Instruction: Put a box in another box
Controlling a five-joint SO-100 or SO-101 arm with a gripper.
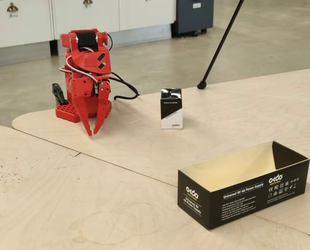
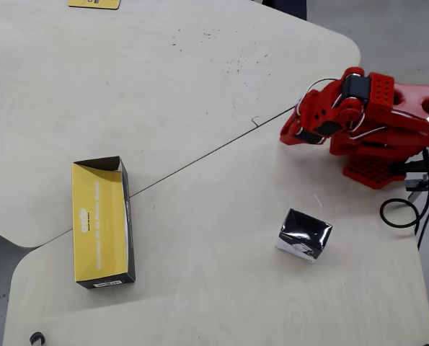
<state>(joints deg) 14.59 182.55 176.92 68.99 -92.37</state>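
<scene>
The red arm (image 1: 85, 73) is folded up at the back of the bench (image 1: 50, 187). Its fingers (image 1: 92, 130) hang point down, just above the wood, and nothing is held in them. The two tips are close together with only a thin gap, so they look nearly clenched.

The small box (image 1: 171, 108) stands upright on the bench, a little to the right of the arm in the fixed view. It is black on top and white below. The long box (image 1: 243, 183) lies well apart from it, near the front edge, with its open side up and nothing inside.

The small box is not yet picked up, so reaching for it is judged to be the step in hand. The fingers should be opened wide first. The small box should be gripped across its narrow sides, low enough that it is not tipped over. It looks shiny, so it may slip.

On the long box, "Universal 5V 4A Power Supply" can be read, with an "okdo" mark. The small box's writing is too small to read.
</scene>
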